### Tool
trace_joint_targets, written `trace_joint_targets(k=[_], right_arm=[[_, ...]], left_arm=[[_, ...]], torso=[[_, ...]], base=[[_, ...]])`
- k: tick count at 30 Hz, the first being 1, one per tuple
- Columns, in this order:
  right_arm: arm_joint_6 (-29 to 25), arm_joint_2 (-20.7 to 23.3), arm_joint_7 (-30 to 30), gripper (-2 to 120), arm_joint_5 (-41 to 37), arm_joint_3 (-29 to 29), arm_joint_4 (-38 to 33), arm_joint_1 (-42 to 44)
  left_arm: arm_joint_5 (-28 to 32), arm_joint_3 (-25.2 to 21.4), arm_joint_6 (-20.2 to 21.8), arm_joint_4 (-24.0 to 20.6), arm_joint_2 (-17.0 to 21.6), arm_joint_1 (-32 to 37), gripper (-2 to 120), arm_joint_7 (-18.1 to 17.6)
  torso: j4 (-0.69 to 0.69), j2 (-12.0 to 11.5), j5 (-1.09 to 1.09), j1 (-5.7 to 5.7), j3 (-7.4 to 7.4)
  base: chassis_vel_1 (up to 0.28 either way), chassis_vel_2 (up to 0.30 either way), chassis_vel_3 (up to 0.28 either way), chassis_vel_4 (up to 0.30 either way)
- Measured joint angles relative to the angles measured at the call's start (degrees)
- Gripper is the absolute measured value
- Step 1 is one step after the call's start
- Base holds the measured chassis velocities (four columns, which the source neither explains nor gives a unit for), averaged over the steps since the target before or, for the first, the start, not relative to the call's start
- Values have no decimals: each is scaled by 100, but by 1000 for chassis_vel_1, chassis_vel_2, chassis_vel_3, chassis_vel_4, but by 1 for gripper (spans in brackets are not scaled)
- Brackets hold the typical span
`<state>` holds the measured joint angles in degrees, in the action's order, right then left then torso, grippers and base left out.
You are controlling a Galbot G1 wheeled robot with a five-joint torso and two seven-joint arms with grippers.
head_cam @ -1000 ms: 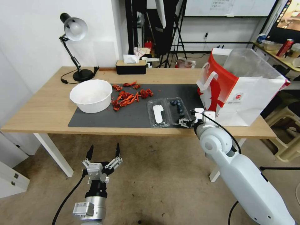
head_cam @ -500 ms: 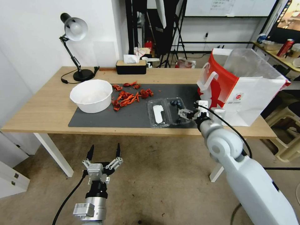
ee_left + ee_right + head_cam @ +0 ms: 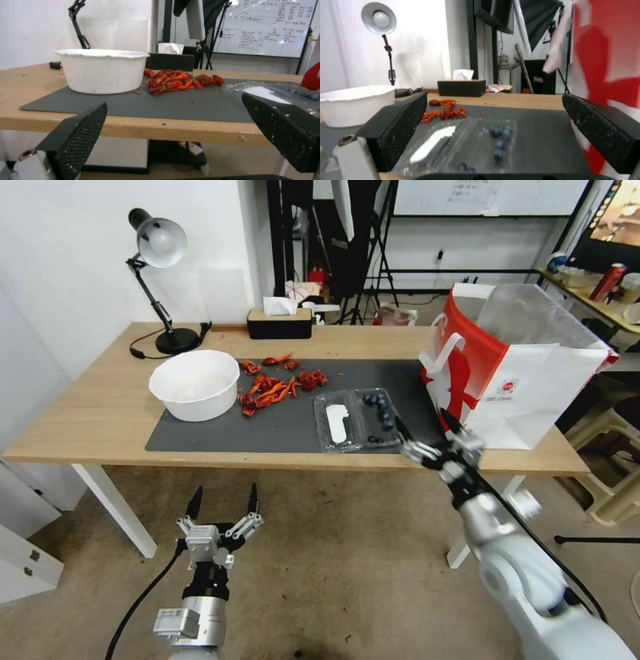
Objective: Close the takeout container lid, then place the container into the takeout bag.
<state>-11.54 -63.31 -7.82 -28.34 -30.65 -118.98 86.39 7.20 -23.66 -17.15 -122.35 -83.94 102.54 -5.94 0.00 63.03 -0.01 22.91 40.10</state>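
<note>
The takeout container [image 3: 358, 420] lies open and flat on the dark mat [image 3: 280, 423], near the table's front edge. Its lid [image 3: 337, 423], the half with the white label, is on the left. The berry half [image 3: 380, 413] holds dark blueberries. The takeout bag [image 3: 527, 373] stands upright to the right, mouth open. My right gripper [image 3: 425, 424] is open just off the container's front right corner, holding nothing. In the right wrist view the container [image 3: 470, 142] lies ahead between the fingers [image 3: 398, 125], beside the bag [image 3: 606, 62]. My left gripper [image 3: 222, 501] hangs open below the table's front edge.
A white bowl [image 3: 195, 383] stands on the mat's left end, with red food pieces [image 3: 277, 380] between it and the container. A desk lamp [image 3: 160, 267] and a black tissue box [image 3: 279, 321] stand along the table's far edge. A chair and a shelf stand right of the bag.
My right gripper has drawn back from the berry half toward the table's front edge and now stands wide open. The container stays open. The left arm has not moved.
</note>
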Motion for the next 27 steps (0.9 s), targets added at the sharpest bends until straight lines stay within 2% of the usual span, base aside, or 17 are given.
trace_joint_targets(k=[8, 18, 21, 23, 25, 27], right_arm=[[-663, -451, -559, 100, 21, -516, -4, 1221], [-790, -658, -784, 100, 2, -641, 181, 1545], [-791, -670, -770, 100, 6, -649, 182, 1559], [-722, -583, -727, 100, 10, -608, 182, 1482], [-703, -553, -715, 100, 11, -580, 185, 1450], [-597, -361, -652, 100, 41, -397, 247, 1205]], left_arm=[[51, 102, 28, 29, 60, 16, 100, 61], [195, 188, 69, 119, 100, -19, 100, 86], [503, 269, 164, 109, 179, -78, 100, 169], [1151, 342, 296, -32, 348, -158, 100, 364], [1249, 343, 310, -58, 373, -161, 100, 399], [1940, 321, 485, -248, 654, -255, 100, 661]], torso=[[-2, 0, 0, -1, 0], [0, -1, 1, 0, 1], [0, -1, 0, 0, 1], [-4, -1, -1, 0, 1], [-3, -1, -1, 0, 1], [8, -1, 5, 0, 1]], base=[[0, 0, 0, 0], [0, 0, 0, 0], [0, 0, 0, 0], [0, 0, 0, 0], [0, 0, 0, 0], [0, 0, 0, 0]])
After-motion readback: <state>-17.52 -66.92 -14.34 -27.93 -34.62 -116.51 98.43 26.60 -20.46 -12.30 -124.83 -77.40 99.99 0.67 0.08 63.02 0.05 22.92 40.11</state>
